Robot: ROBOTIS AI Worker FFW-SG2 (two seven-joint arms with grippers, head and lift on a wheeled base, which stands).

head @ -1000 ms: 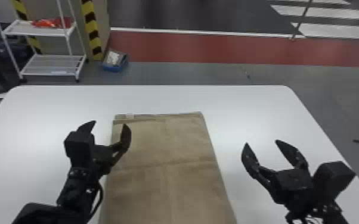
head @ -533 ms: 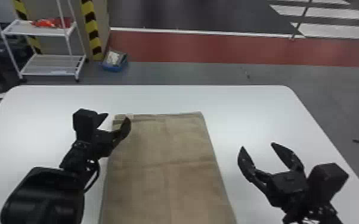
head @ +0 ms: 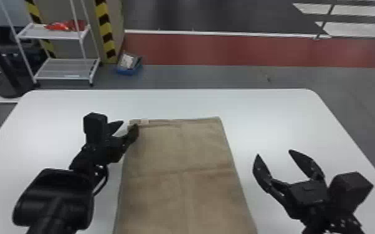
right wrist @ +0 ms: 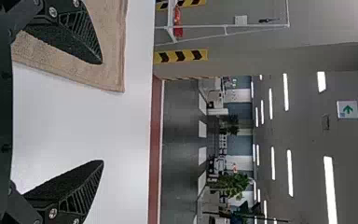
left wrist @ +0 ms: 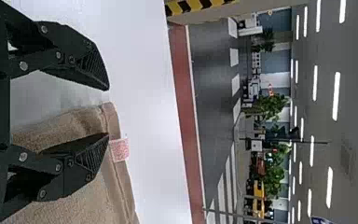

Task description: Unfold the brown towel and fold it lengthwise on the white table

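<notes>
Head view: towel [head: 180, 149] flat on table [head: 274, 115], near edge out of frame; left gripper [head: 130, 124] at its far left corner, fingers apart, right gripper [head: 274, 152] beside its right edge, also spread. Step looks like setup for the lengthwise fold (unfolding seems done); next, probably lower and pinch that corner. Versus half a second back, left gripper sits slightly farther right; towel unchanged. Left wrist view: fingers straddle the towel's side edge, tag [left wrist: 119, 149] by one tip. Right wrist view: one finger over towel, other over table, nothing gripped.
</notes>
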